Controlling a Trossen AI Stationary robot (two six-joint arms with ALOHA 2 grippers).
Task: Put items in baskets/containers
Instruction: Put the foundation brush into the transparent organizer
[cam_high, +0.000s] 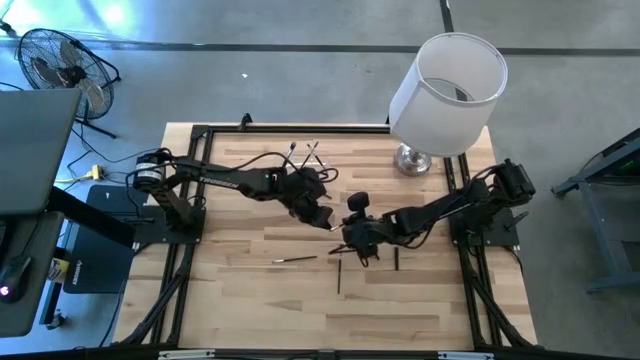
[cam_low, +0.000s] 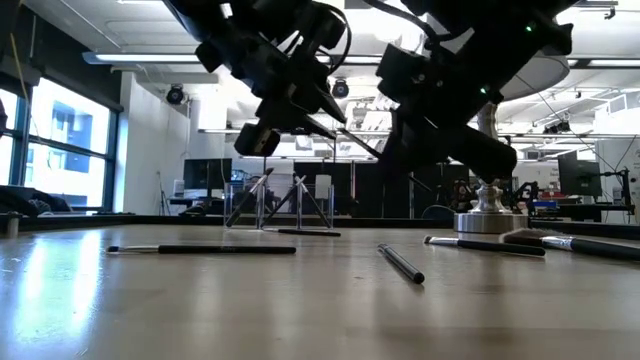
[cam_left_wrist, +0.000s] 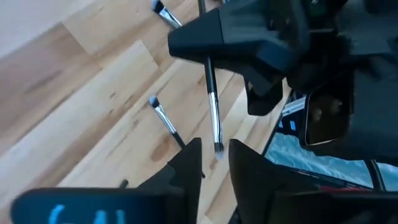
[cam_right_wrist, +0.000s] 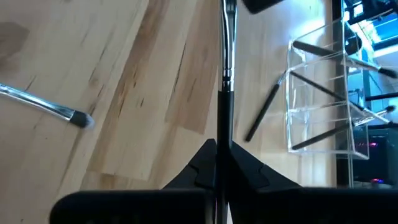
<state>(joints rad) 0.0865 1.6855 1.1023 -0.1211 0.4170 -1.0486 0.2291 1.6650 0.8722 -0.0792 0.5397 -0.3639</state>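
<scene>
Mid-counter handover: right gripper (cam_right_wrist: 216, 163) jaws clenched on 1 brush (cam_right_wrist: 225, 93), bristle end offered to left gripper (cam_left_wrist: 214, 163), jaws released.

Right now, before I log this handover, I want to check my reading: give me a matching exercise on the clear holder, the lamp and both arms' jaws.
Things:
1 clear holder
2 lamp
3 left jaws
4 right jaws

States:
a shut on a brush
b contains leaning brushes
c open
d white shade on a silver base

Pairs: 1-b, 2-d, 3-c, 4-a.
</scene>
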